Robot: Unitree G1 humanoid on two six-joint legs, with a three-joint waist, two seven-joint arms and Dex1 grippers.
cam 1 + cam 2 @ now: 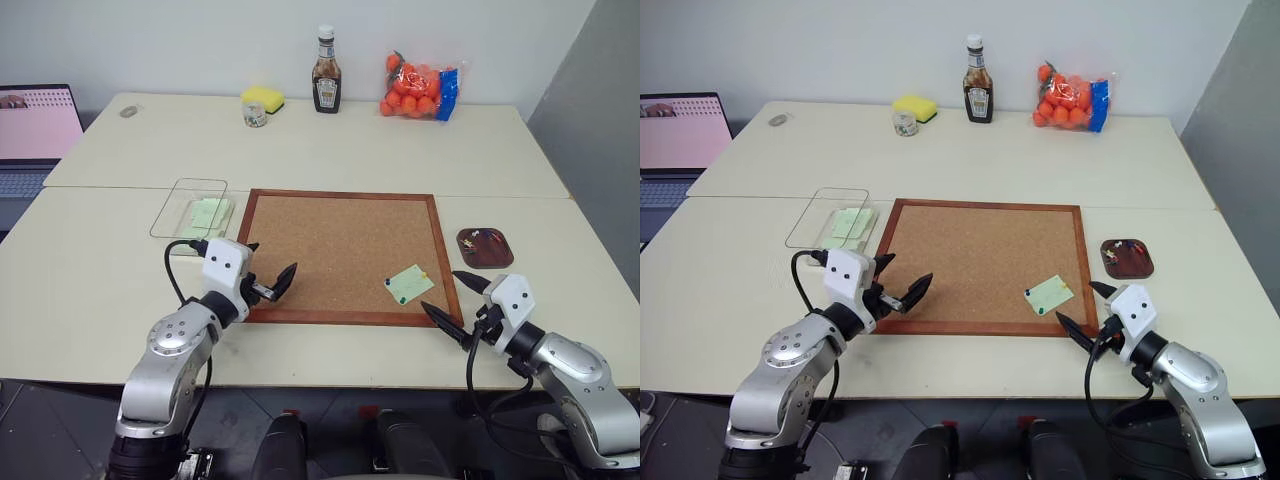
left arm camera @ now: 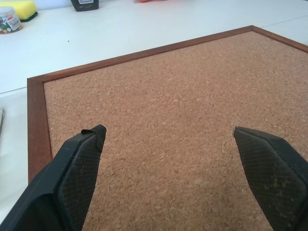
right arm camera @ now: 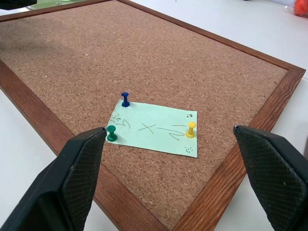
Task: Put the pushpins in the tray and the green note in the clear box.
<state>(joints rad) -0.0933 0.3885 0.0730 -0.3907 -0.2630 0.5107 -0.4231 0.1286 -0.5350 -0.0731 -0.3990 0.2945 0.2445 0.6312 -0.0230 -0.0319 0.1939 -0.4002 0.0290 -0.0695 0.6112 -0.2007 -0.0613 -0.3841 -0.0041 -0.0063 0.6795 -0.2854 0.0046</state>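
While both arms hover low over the near edge of the tabletop (image 1: 120,300), the scene reads so:
Left claw (image 1: 268,272): spread wide, empty, above the lower-left corner of the corkboard (image 1: 340,240), bare cork between its fingers (image 2: 77,178)
Right claw (image 1: 455,300): spread wide, empty, just off the board's lower-right corner, pointing at the note
Note (image 3: 156,127): pale green, pen marks on it, lying flat on the cork near the board's lower right, pinned
Pins on note: blue pin (image 3: 125,99) and green pin (image 3: 111,133) at two corners of one edge, yellow pin (image 3: 191,129) near the opposite edge
Tray (image 1: 485,247): dark reddish-brown, right of the board on the tabletop, a few small pins (image 1: 487,238) inside, colours hard to tell
Clear box (image 1: 190,208): left of the board's upper-left corner; pale green paper (image 1: 210,213) shows at its right side, whether inside or beside it I cannot tell
Far edge, upper frame: yellow sponge (image 1: 262,98), small jar (image 1: 254,114), sauce bottle (image 1: 326,72), bag of oranges (image 1: 418,88)
Upper left: laptop (image 1: 35,125), screen lit
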